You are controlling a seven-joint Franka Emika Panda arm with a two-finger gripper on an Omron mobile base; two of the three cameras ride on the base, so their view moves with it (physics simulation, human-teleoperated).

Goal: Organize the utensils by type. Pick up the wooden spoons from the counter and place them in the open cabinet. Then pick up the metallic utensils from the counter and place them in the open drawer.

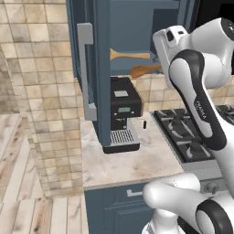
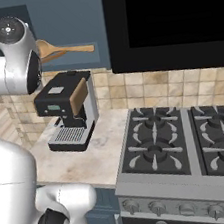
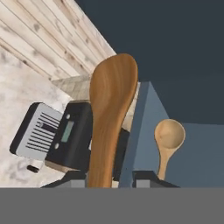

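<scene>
Claw (image 3: 109, 183) pinching darker wooden spoon (image 3: 109, 118) by its handle, bowl extending straight out ahead of the tips. Paler wooden spoon (image 3: 168, 142) lies beside it inside open cabinet (image 3: 144, 131).

I have the arm (image 1: 201, 109) raised high, elbow bent, wrist reaching up and forward. My gripper (image 3: 111, 178) is clamped on a spoon (image 3: 109, 118), its fingertips (image 3: 148, 178) just showing either side.
</scene>
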